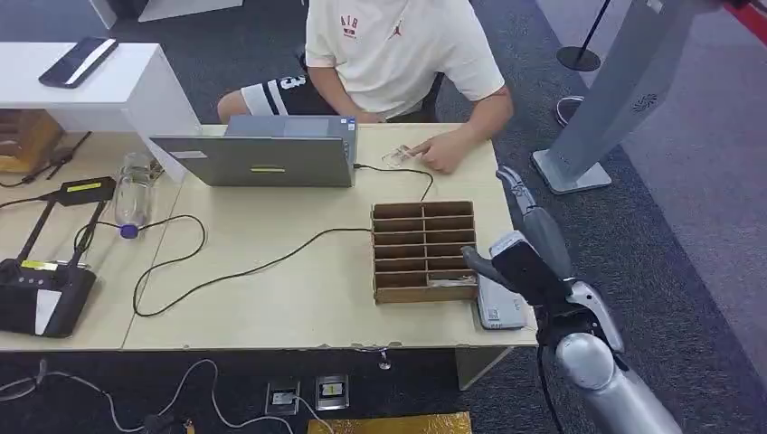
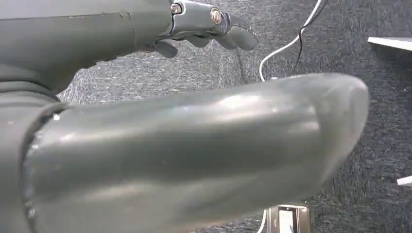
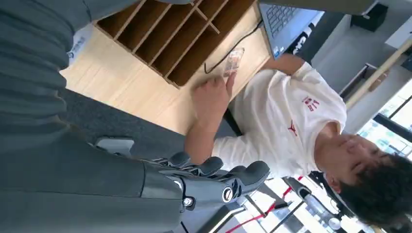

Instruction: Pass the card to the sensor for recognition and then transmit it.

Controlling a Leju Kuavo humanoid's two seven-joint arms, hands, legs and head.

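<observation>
At the desk's [image 1: 271, 307] right edge, the robot's right hand [image 1: 525, 258] hovers just beside the wooden slotted card rack [image 1: 425, 250], its fingers extended with nothing between them; the right wrist view shows the same hand [image 3: 214, 179] with fingers loosely together and empty. The left hand [image 2: 214, 24] hangs over dark carpet, fingers slightly curled around nothing that can be seen. Judged from this, the task has hardly started: no card is held, nothing has been presented to a sensor, and nothing has been handed over. A flat white device [image 1: 500, 307] lies at the desk's front right corner, touching the rack's side; it may be the reader, though that cannot be told for sure. The likeliest card [image 1: 398, 155] lies near the desk's far edge, just beside the laptop [image 1: 271, 154], under the fingertips of a seated person's hand [image 1: 443, 154]. It looks small, thin, pale and partly see-through, lying flat; its print is too small to read. The rack's nearest slot seems to hold something pale, but this is unclear.
</observation>
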